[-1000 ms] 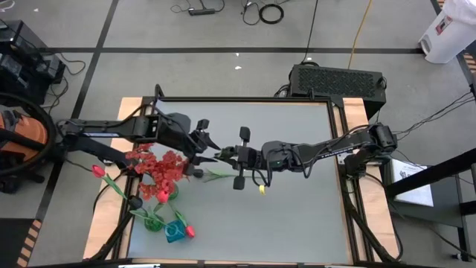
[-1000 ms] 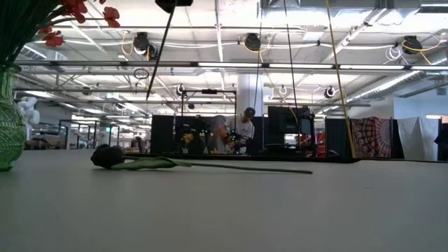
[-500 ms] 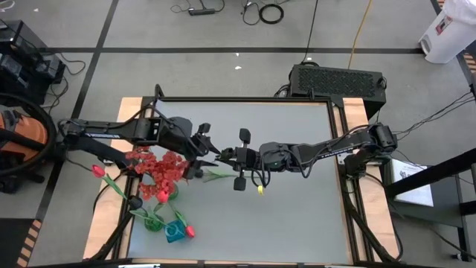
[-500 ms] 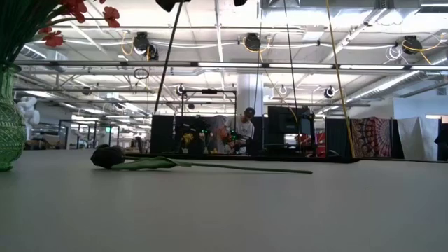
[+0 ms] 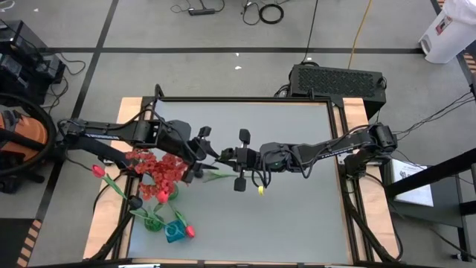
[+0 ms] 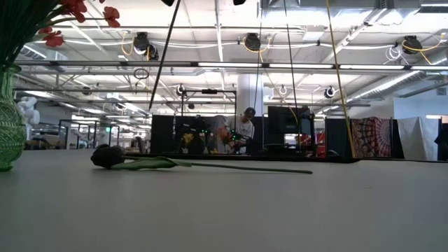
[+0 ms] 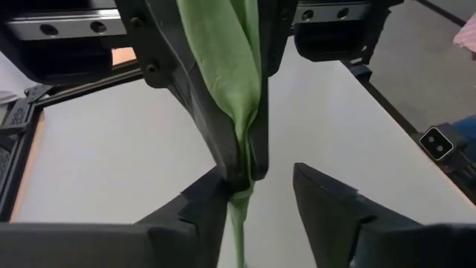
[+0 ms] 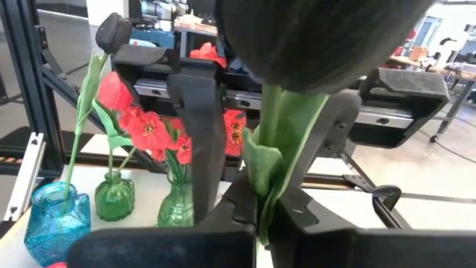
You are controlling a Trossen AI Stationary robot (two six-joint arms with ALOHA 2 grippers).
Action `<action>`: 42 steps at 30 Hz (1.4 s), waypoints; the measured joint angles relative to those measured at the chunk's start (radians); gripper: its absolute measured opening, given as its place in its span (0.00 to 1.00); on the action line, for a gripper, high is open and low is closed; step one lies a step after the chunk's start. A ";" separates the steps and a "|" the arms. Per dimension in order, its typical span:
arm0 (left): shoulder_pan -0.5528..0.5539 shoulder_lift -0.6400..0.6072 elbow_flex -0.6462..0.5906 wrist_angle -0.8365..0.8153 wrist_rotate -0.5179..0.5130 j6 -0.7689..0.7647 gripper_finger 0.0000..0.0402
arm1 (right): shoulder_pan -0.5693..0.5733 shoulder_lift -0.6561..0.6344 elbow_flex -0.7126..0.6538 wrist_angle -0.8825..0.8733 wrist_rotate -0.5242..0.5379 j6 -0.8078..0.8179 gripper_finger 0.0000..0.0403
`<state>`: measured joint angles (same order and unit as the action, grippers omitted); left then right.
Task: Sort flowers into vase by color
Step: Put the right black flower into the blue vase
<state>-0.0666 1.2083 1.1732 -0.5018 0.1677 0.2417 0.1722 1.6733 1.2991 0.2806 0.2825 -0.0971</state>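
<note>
Above mid-table, right gripper clamped a black-budded flower. Left gripper stood open around its stem.

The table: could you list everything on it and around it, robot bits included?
Held flower: 1, black bud on a green stem, in the air mid-table, clamped in the right gripper.
Lying flower: 1, black bud, green stem, flat on the table.
Blue vase: 1, near the table's left front corner, with a stem in it.
Green vases: 2, beside the blue vase.
Red blooms: a cluster, standing in a green vase.
Red buds: 3, one at the table's left edge, one by the red cluster, one beside the blue vase.
Table: 1, grey top.
Black box: 1, on the floor behind the table.
People: 2, far off in the room.
Left gripper: open, at the held stem.
Right gripper: shut on the held flower.
</note>
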 joint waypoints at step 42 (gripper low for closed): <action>-0.004 -0.075 0.012 -0.044 -0.124 0.000 0.01 | 0.064 -0.001 0.002 0.100 0.015 -0.075 0.44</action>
<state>-0.0710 1.1334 1.1855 -0.5453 0.0437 0.2413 0.2366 1.6723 1.3006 0.3809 0.2975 -0.1721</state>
